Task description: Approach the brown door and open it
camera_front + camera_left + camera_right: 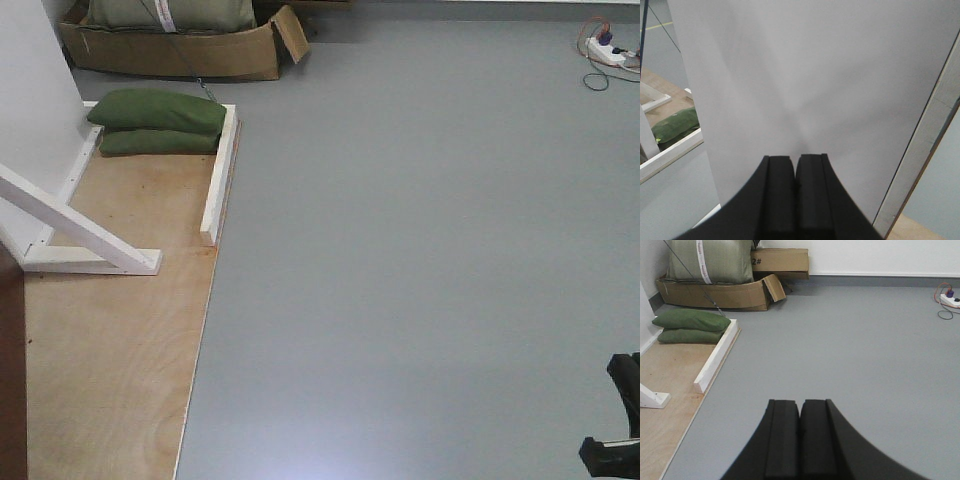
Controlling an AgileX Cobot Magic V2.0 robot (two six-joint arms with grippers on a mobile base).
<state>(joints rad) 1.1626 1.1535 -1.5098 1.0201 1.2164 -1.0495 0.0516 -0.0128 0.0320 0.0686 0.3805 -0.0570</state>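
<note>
No brown door shows plainly. A dark brown strip runs along the front view's left edge beside the plywood; I cannot tell whether it is the door. My left gripper is shut and empty, pointing at a plain white panel close ahead. My right gripper is shut and empty above the grey floor. A black part of the right arm shows at the front view's lower right.
A plywood platform with a white wooden frame and brace lies left. Two green sandbags sit on it. Cardboard boxes stand at the back left. A power strip with cables lies far right.
</note>
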